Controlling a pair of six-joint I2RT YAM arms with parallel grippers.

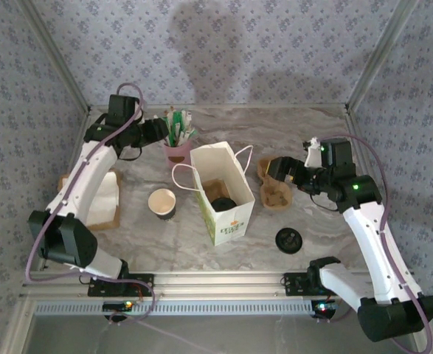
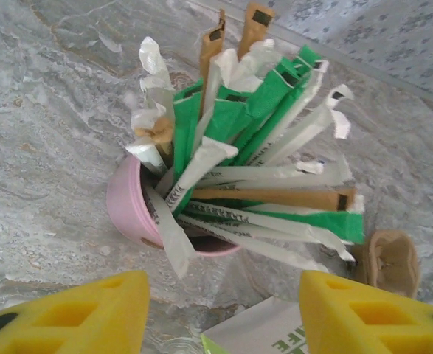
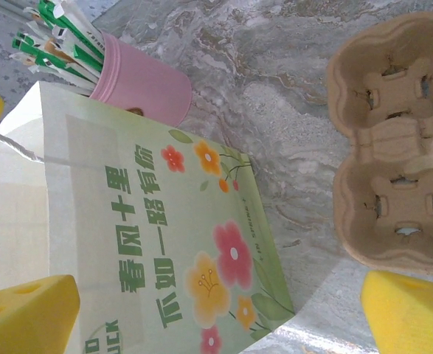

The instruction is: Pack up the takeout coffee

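Note:
The takeout coffee shows as a round black lid deep inside the upright white bag at the table's middle. The bag's flowered side lies across the right wrist view. My right gripper hovers just right of the bag, open, with nothing between its yellow fingertips. Behind and left of the bag, my left gripper hangs over a pink cup of sachets. Its jaws stand apart and hold nothing, and the sachets lie beyond the tips.
A lidless paper cup stands left of the bag. A loose black lid lies front right. A cardboard cup carrier sits under my right gripper. A pile of napkins lies at the left edge.

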